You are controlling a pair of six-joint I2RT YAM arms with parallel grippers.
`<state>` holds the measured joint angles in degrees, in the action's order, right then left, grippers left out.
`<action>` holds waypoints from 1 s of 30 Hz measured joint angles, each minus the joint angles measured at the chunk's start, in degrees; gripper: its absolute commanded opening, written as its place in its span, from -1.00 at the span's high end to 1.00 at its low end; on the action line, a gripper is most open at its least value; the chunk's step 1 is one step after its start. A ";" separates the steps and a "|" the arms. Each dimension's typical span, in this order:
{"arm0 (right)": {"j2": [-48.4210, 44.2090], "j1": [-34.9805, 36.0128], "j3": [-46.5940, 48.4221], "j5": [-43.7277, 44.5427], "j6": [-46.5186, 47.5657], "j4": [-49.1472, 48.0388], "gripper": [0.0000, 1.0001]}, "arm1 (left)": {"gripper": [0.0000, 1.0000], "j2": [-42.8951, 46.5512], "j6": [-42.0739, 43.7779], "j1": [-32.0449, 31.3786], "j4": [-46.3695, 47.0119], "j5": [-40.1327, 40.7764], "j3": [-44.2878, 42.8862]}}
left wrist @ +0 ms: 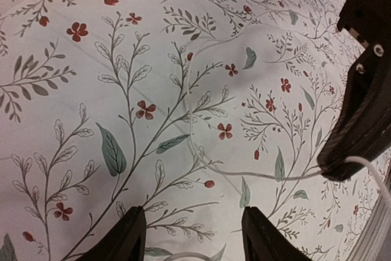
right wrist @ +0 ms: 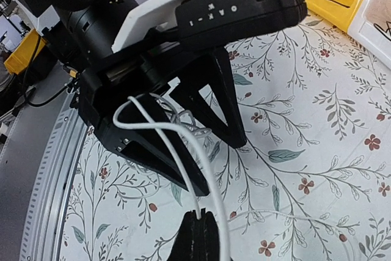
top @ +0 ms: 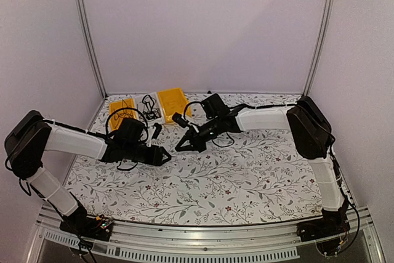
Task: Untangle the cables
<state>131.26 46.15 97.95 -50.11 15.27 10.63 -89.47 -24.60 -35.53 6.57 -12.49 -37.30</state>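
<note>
White cable [left wrist: 269, 178] is the one in play: it trails in a loose curve over the flowered counter [top: 246, 177] and rises to the right claw [right wrist: 199, 221], whose jaws are pressed together on it near their tips. The left claw [left wrist: 192, 212] stands about half spread just beside it, with a bundle of loops of the same cable lying between its fingers, unclamped as far as I can tell. To do this step well, I judge the right claw should draw away slowly and low, keeping the cord slack enough that the loops slide out instead of cinching. The left should either pin the bundle firmly or clear off it altogether. Black cables [top: 148, 110] sit well apart among the trays [top: 172, 100] at the back edge, left of centre. Both arms reach inward from their bases, elbows swung outward, forearms low and nearly level, so the claws meet almost nose to nose at mid-counter.
</note>
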 measured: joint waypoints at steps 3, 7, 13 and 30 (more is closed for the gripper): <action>-2.40 -1.01 -1.22 0.15 -0.07 1.44 1.00 | -0.19 -0.07 0.15 0.00 0.02 0.57 0.28; -9.99 -3.85 -1.64 -0.13 0.52 5.49 1.00 | -0.21 -1.25 0.13 -0.02 1.42 1.42 1.05; -21.66 -7.43 3.08 0.44 0.87 12.11 1.00 | -0.22 -2.29 0.48 -0.48 7.28 1.62 2.56; -34.25 -11.32 -0.07 5.77 5.18 16.06 0.40 | -0.39 -0.48 1.25 -0.48 4.81 3.06 5.90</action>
<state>97.01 34.83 97.89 -44.34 20.45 26.70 -89.95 -23.35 -36.01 11.38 -9.43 -31.40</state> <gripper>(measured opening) 0.199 0.646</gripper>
